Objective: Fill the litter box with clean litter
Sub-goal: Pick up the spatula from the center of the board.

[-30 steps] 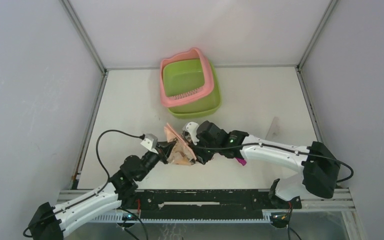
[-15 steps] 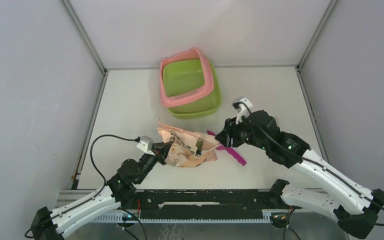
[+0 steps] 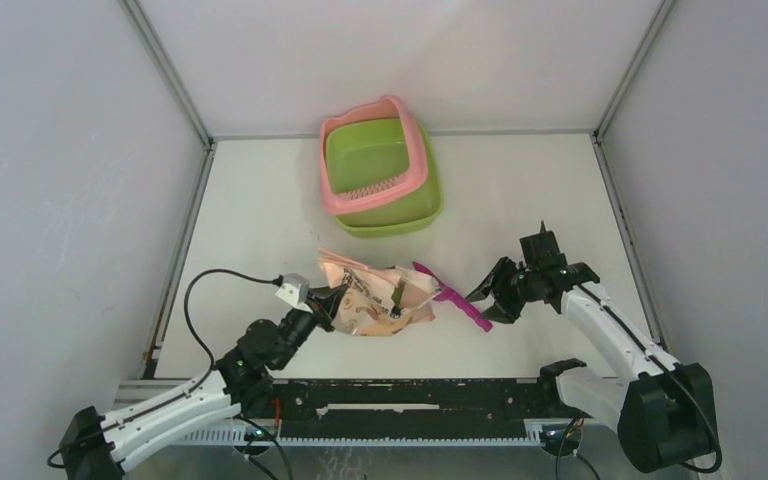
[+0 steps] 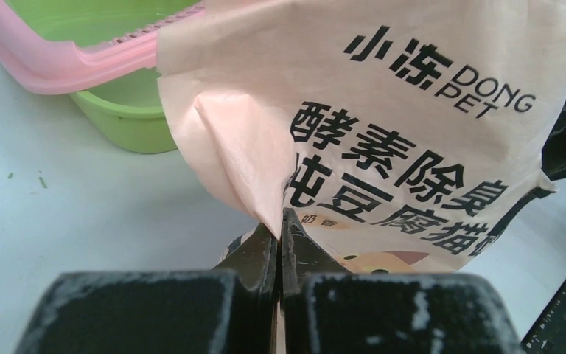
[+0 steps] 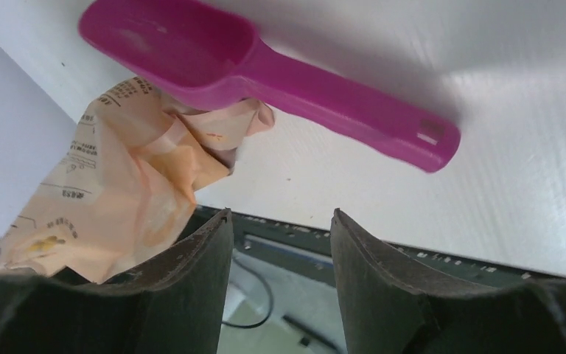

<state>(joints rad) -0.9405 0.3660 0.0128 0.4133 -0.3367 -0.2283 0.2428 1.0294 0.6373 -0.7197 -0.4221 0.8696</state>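
Left gripper (image 4: 280,234) jaws pinched tight on the bag (image 3: 375,300) corner. Right gripper (image 3: 487,296) jaws part open and empty. It has let go of the bag and swung right, now just beside the scoop (image 3: 457,298) handle. Litter box (image 3: 390,221) sits far centre, no litter seen inside. Scooping likely next.

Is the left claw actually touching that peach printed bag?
Touching. The left wrist view shows the left gripper pinched shut on a fold of the printed bag.
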